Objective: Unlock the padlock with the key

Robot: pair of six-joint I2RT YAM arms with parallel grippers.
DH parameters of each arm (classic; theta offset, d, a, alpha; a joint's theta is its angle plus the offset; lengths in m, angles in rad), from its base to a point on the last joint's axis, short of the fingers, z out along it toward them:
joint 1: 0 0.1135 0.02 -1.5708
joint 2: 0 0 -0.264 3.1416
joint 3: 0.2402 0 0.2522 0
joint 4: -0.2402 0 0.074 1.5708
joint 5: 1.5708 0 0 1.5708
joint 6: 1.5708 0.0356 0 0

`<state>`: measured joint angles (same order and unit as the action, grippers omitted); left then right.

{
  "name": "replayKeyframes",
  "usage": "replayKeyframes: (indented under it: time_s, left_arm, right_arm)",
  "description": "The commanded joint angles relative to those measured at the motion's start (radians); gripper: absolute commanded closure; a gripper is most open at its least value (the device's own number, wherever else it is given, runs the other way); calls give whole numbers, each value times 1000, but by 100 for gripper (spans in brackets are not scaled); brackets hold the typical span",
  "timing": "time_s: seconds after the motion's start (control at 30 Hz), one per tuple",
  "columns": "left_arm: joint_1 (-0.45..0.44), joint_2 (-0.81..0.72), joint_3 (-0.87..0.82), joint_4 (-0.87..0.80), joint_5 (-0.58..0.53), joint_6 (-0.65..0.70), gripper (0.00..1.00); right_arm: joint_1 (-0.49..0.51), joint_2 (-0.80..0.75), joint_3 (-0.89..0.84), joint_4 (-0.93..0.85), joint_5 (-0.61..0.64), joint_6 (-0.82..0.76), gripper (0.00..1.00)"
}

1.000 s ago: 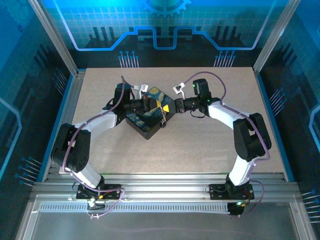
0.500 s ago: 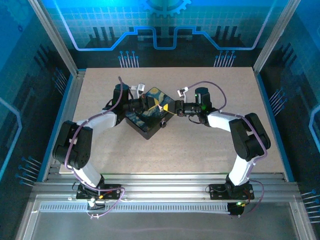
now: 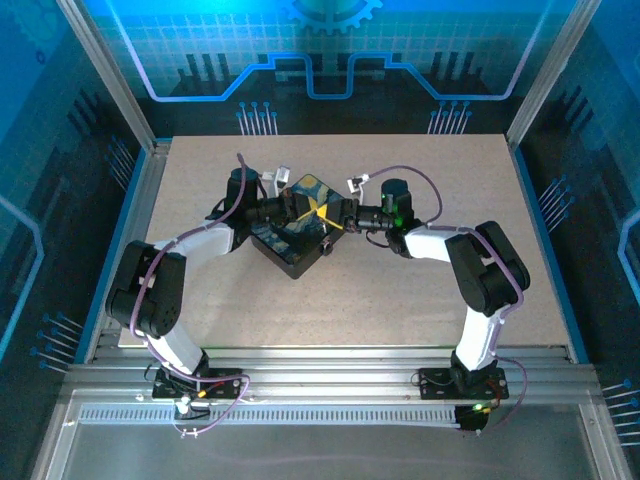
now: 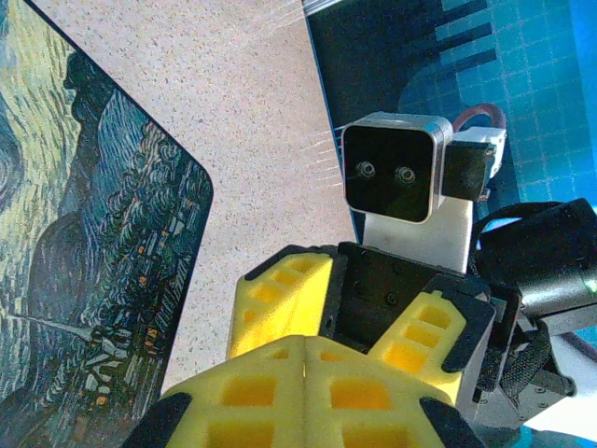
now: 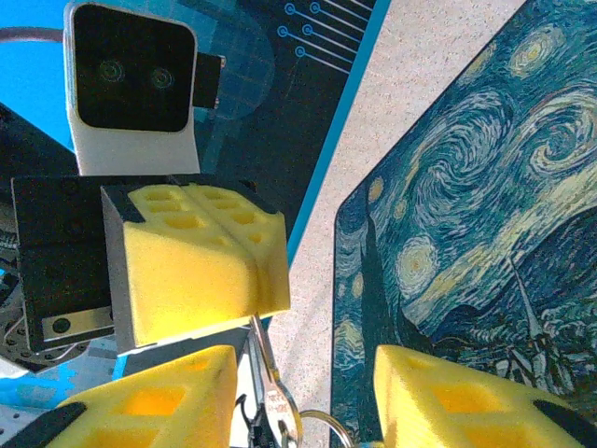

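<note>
A thin silvery key (image 5: 269, 378) with a ring (image 5: 328, 427) on its head sticks out of my left gripper's (image 5: 254, 285) shut yellow fingers, its blade tip pinched at their seam. My right gripper (image 5: 303, 373) is open, one finger on each side of the key's head, and I cannot tell whether they touch it. From above, the left gripper (image 3: 306, 210) and right gripper (image 3: 326, 214) meet tip to tip over the painted box (image 3: 293, 247). In the left wrist view the left gripper (image 4: 305, 343) is shut, with the open right gripper (image 4: 364, 303) just beyond. The padlock is hidden.
The dark box with the swirling blue-yellow lid (image 5: 466, 205) lies under both grippers, its corner also at the left (image 4: 84, 261). Bare speckled tabletop (image 3: 400, 290) surrounds it. Metal rails (image 3: 330, 365) run along the near edge, and blue walls close in the sides.
The right arm has shifted and turned a little, keeping its gripper close to the left gripper over the box, and its jaws have spread wider. The left arm has barely moved.
</note>
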<state>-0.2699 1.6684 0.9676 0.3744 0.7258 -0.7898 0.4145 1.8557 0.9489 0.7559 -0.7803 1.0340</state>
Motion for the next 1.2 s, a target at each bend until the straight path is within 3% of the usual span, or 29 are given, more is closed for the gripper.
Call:
replayKeyframes:
  time_s: [0.0,0.17,0.3,0.47,0.93,1.17]
  left_arm:
    - [8,-7,-7,42,-4,-21,100]
    - [11,-6,-19,62,-4,-33,100]
    - [15,-7,-29,75,1,-42,100]
    - [15,-9,-33,78,0,-44,100]
    - [15,-2,-52,130,-5,-79,100]
    - [16,-7,-55,117,-14,-67,100]
  right_arm:
    - [10,-8,-27,68,17,24,59]
    - [10,-9,-28,65,19,27,67]
    - [7,-18,-40,72,23,27,67]
    - [7,-27,-47,98,21,32,80]
    - [30,-19,-35,177,5,90,81]
    - [30,-11,-60,251,30,121,100]
